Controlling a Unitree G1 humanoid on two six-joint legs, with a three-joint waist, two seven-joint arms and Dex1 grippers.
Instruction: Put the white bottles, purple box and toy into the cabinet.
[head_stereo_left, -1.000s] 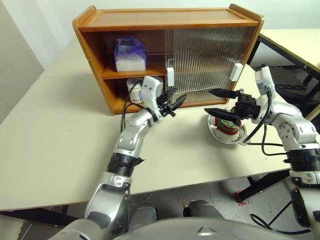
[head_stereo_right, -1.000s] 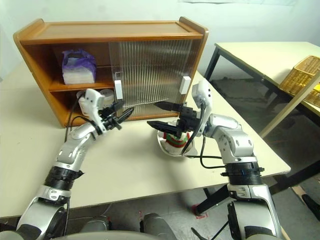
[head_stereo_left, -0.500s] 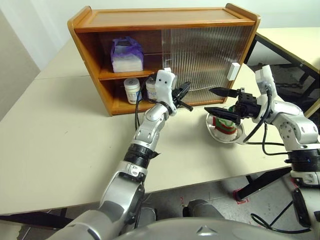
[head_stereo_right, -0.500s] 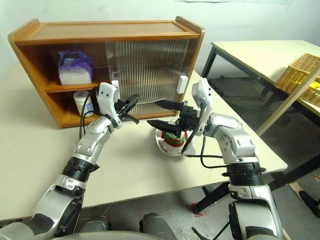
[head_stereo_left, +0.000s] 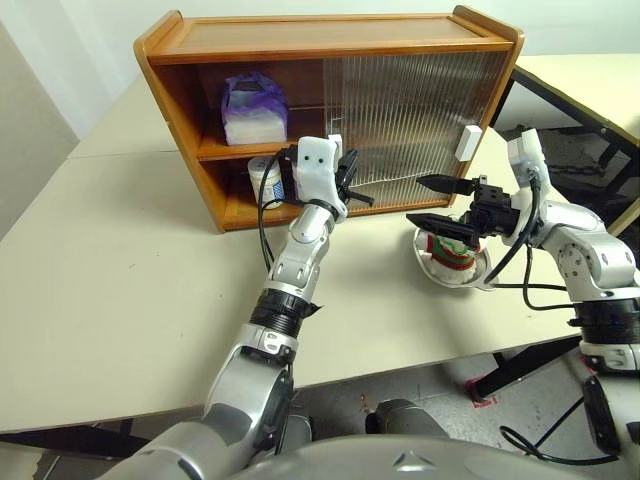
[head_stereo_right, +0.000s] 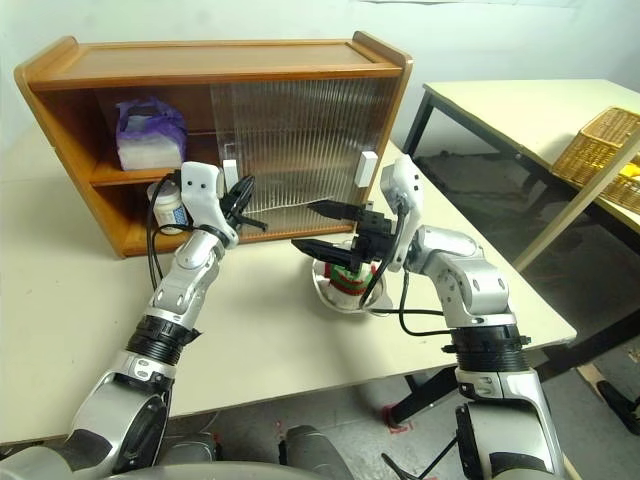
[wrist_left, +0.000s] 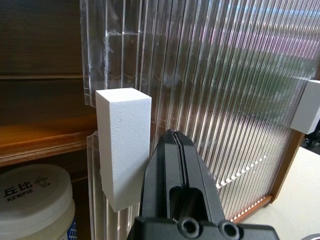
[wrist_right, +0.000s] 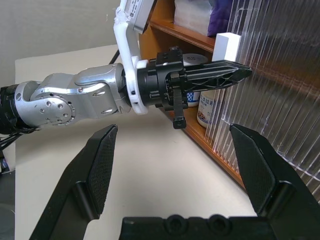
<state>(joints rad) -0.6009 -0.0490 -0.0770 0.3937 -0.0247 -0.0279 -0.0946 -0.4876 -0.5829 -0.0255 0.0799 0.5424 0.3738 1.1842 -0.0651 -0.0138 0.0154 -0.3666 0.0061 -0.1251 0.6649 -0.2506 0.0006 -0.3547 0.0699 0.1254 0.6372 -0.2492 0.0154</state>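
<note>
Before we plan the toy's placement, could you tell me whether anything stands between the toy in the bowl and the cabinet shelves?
Yes. The toy sits in the white bowl facing the cabinet's right half, which the ribbed sliding doors cover. The open left section is reachable, though the left gripper hovers at its door edge.

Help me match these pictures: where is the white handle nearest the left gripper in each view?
Left eye view: white handle near the centre, just above the left wrist.
Right eye view: left of centre.
Left wrist view: right beside the shut left gripper.
Right wrist view: just beyond that gripper's tip.
Shared landmark: the left gripper.
</note>
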